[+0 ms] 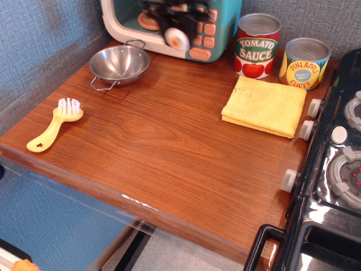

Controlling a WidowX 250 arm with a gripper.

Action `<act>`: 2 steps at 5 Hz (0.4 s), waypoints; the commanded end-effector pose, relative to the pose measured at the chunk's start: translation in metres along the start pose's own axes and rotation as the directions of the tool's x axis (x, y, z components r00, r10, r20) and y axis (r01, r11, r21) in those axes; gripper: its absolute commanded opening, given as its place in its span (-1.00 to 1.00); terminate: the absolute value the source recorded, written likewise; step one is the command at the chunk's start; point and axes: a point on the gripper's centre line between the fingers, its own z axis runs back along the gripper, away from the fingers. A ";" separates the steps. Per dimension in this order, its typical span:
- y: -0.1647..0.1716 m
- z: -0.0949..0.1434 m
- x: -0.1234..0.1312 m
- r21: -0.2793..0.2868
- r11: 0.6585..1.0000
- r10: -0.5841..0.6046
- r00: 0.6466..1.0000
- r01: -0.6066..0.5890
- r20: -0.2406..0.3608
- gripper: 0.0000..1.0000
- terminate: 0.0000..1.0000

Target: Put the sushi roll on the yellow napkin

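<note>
The sushi roll [179, 40] shows its white face with an orange centre, held in the air in front of the toy microwave. My gripper [177, 34] is a dark, blurred shape at the top of the view, shut on the roll. The yellow napkin [264, 106] lies flat on the wooden counter at the right, in front of the two cans, well to the right of and below the gripper. The upper part of the gripper is cut off by the frame edge.
A metal bowl [119, 63] stands empty at the back left. A yellow brush [54, 125] lies at the left edge. A tomato sauce can [256, 46] and a pineapple can [304, 63] stand behind the napkin. A toy microwave [217, 28] is at the back, a stove [338, 164] at the right.
</note>
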 end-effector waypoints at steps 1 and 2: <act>-0.081 0.018 -0.021 0.027 0.985 -0.171 0.984 0.170 0.053 -1.00 -1.00; -0.091 0.004 -0.015 0.062 0.984 -0.167 0.985 0.165 0.036 -1.00 -1.00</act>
